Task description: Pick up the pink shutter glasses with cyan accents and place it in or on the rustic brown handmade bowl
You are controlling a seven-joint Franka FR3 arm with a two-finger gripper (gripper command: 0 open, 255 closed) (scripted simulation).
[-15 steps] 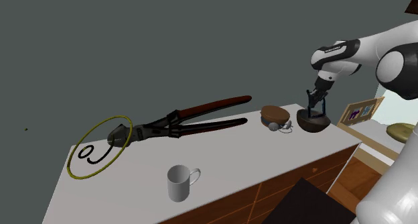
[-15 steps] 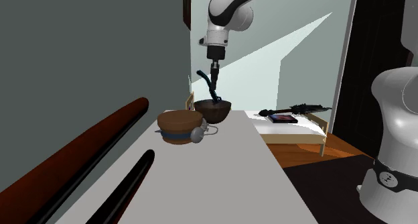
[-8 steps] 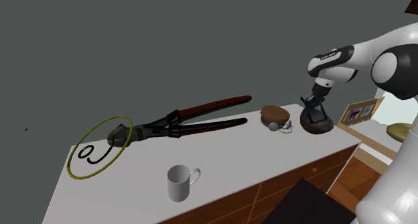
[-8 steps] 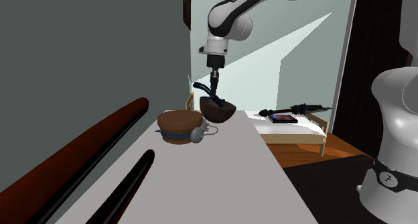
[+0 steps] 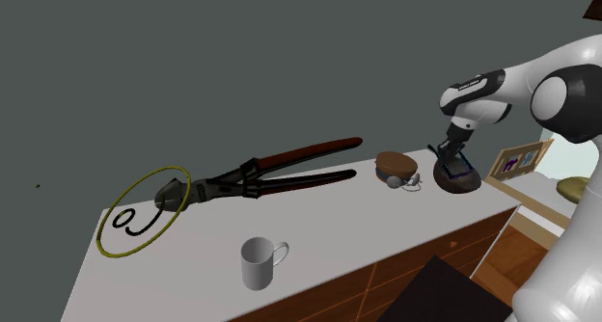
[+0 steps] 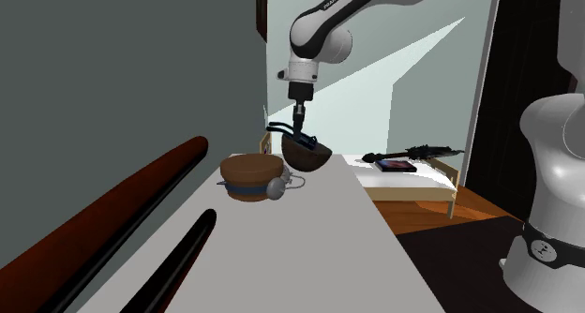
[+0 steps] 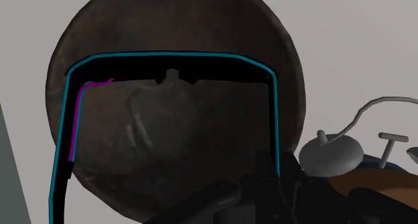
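- The shutter glasses (image 7: 167, 65), a black frame with cyan edging and a pink streak, sit right over the bowl (image 7: 167, 15), with the front bar across its mouth.
- The gripper (image 7: 264, 189) looks clamped on one temple arm, though that spot's murky in the wrist view.
- The thin frame probably means they're light, a bit bendy and easy to snap. The temple near the hinge seems a fair hold, never the lenses.
- Count, left to right toward the bowl:
  - one yellow ring (image 5: 118, 191)
  - one big pliers (image 5: 246, 180)
  - one white mug (image 5: 258, 264)
  - one brown cap (image 5: 396, 163) just beside the bowl
  - one bowl and one pair of glasses
  - one picture frame (image 5: 519, 160) past it
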